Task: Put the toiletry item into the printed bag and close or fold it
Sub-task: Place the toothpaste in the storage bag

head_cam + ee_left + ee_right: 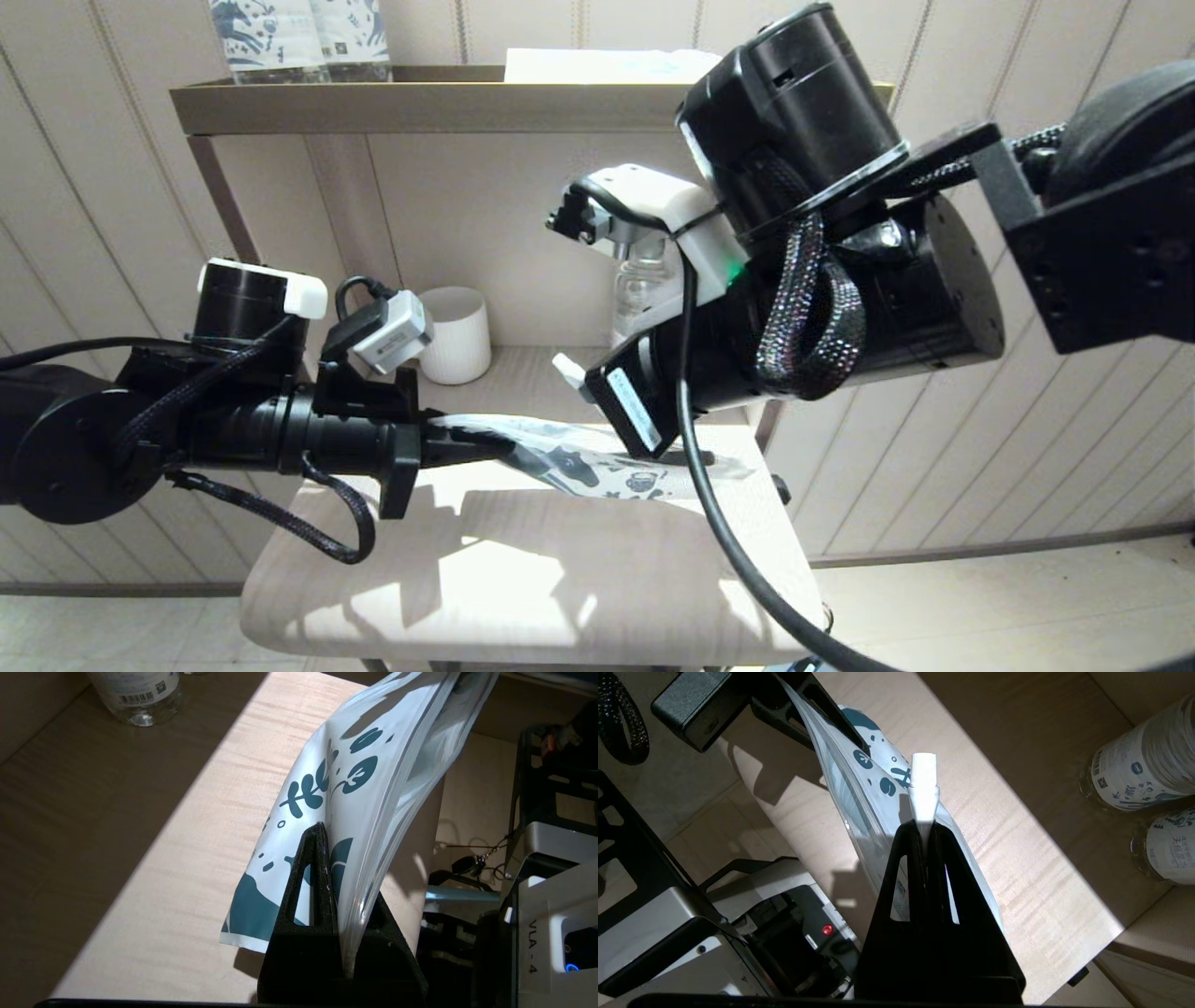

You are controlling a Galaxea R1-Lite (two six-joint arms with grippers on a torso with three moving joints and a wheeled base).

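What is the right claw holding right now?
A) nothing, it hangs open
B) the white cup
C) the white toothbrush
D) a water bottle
C: in the right wrist view the right claw is shut on the white toothbrush, whose end sticks out past the fingertips over the printed bag, which the left claw pinches.

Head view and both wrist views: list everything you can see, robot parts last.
printed bag: one, white with dark blue print, over the table, one edge lifted.
toothbrush: one, white, its end sticking out of the right claw above the bag.
water bottles: two beside the bag on the table, clear with printed labels; two more on the top shelf.
cup: one, white, ribbed, back of the table.
table: one, pale wood.
left claw: black, shut on the bag's edge.
right claw: black, shut on the toothbrush.
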